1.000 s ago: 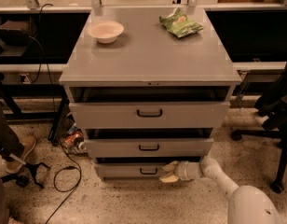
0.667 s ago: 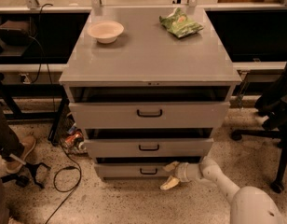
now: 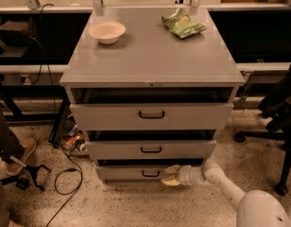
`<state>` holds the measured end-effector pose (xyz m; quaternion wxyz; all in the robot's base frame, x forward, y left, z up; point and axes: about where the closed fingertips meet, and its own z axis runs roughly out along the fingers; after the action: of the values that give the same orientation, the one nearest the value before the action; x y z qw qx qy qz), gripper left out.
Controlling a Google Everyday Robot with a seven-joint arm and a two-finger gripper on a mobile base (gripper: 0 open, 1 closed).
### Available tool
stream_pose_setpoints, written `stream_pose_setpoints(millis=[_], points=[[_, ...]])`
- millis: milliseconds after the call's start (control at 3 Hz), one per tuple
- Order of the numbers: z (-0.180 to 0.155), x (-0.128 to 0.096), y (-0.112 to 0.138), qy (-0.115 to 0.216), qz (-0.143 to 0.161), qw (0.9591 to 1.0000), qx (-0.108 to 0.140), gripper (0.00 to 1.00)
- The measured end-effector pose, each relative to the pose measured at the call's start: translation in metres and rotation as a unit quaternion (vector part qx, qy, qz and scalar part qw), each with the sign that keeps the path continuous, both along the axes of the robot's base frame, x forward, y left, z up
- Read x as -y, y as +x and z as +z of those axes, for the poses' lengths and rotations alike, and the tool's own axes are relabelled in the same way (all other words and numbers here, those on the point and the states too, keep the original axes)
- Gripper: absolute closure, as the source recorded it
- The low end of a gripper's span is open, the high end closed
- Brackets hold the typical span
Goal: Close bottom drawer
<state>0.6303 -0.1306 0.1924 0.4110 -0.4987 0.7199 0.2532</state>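
The bottom drawer (image 3: 129, 173) is the narrowest grey front at the foot of the cabinet. It has a small black loop handle (image 3: 150, 174) and stands slightly out, with a dark gap above it. My gripper (image 3: 171, 175) reaches in from the lower right on a white arm (image 3: 216, 178). Its yellowish tip is against the right part of the drawer's front, just right of the handle.
The mid-sized middle drawer (image 3: 150, 149) and the large top drawer (image 3: 151, 115) also stand partly open. A bowl (image 3: 106, 31) and a green chip bag (image 3: 183, 24) lie on the cabinet top. Cables (image 3: 65, 178) and a stand foot (image 3: 27, 171) are on the floor at left, with chair legs (image 3: 282, 164) at right.
My gripper stayed at about the same height and partly closed its fingers at the drawer front near the handle. The drawer itself has hardly moved.
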Motion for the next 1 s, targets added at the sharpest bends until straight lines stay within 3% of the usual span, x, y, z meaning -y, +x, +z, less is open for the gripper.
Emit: stream_pose_setpoints(millis=[333,667,1000], points=[[0.012,0.025,-0.009,-0.007,-0.037,0.9992,0.01,0.69],[0.054,0.089,-0.026,-0.025,-0.122,0.9912,0.045,0.93],[0.08,0.137,-0.046,-0.036,-0.174,0.9826,0.055,1.0]])
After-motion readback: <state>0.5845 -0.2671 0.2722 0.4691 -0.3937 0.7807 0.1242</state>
